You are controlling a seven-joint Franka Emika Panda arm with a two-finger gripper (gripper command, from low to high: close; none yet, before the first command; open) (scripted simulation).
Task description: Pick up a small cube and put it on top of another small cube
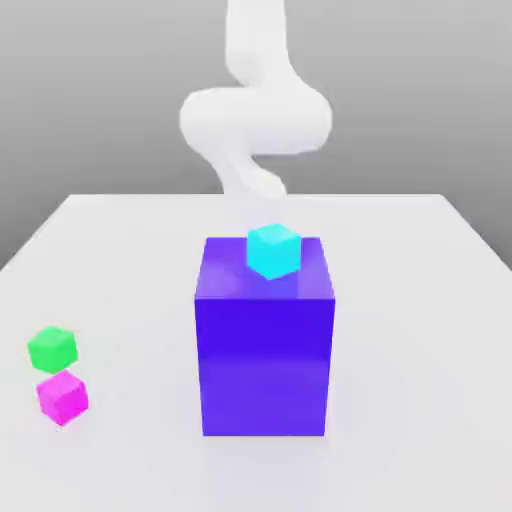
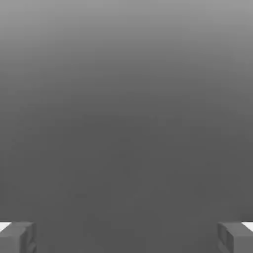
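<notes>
Spread wide apart, the two fingers of the gripper [image 2: 126, 238] are seen at the edge of the hand view, with nothing gripped between them. A large, deep-blue block [image 1: 265, 365] is stood upright on the pale table [image 1: 420, 350], its flat front face turned squarely toward the exterior view's camera and its glossy top left partly bare. Behind it, the white robot arm [image 1: 256, 120] is seen reaching down, its lower end washed out against the bright tabletop. Atop the block, a small cyan cube [image 1: 274, 251] is displayed, set a little toward the exterior view's right. Well apart from the block, on the table at the exterior view's left, a small green cube [image 1: 53, 350] and a small magenta cube [image 1: 63, 398] are pictured close together, the magenta one placed nearer the camera; whether their sides are touching cannot be told. All three small cubes are plainly colored and similar in size, each dwarfed by the blue block, with lighter and darker faces picked out by the shading. Each small cube is turned cornerwise, an upright edge pointed roughly toward the camera and two side faces shown, in contrast to the squared-up block. No long axis is given to any of them, their sides being about equal.
</notes>
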